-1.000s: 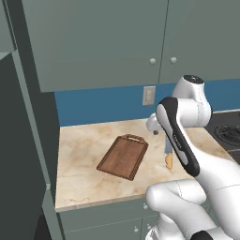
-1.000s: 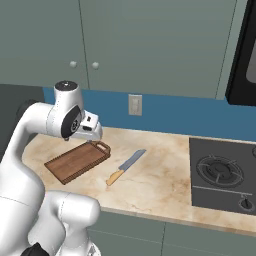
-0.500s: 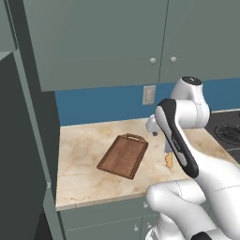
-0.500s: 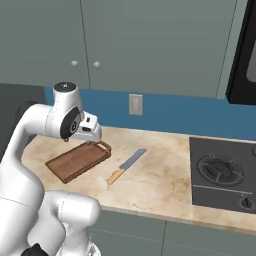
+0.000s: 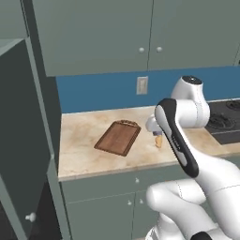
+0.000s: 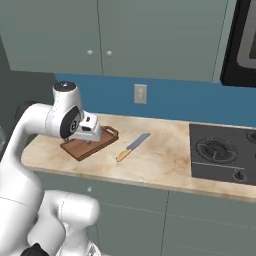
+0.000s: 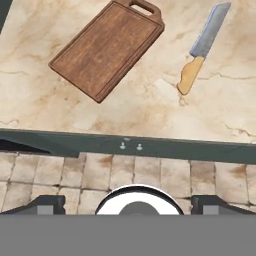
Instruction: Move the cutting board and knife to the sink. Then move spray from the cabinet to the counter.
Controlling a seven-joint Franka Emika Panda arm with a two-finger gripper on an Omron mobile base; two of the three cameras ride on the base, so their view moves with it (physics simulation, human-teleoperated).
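While the tool (image 7: 128,202) hangs above the front edge of the beige-tan veined marble worktop (image 5: 89,140), its two dark tips stand far apart at the bottom of the hand view, jaws spread wide and holding nothing. The dark brown rectangular wooden cutting board (image 7: 107,47) with a raised rim lies flat on the worktop, its loop handle toward the blue back wall (image 6: 175,102). Beside it, apart from it, lies the short knife (image 7: 202,47) with a blue-grey blade and orange-tan wooden handle, handle nearer the worktop's front edge. A black stovetop (image 6: 222,152) sits well to the knife's right. Grey-green wall cabinets with round knobs (image 6: 100,35) hang above.
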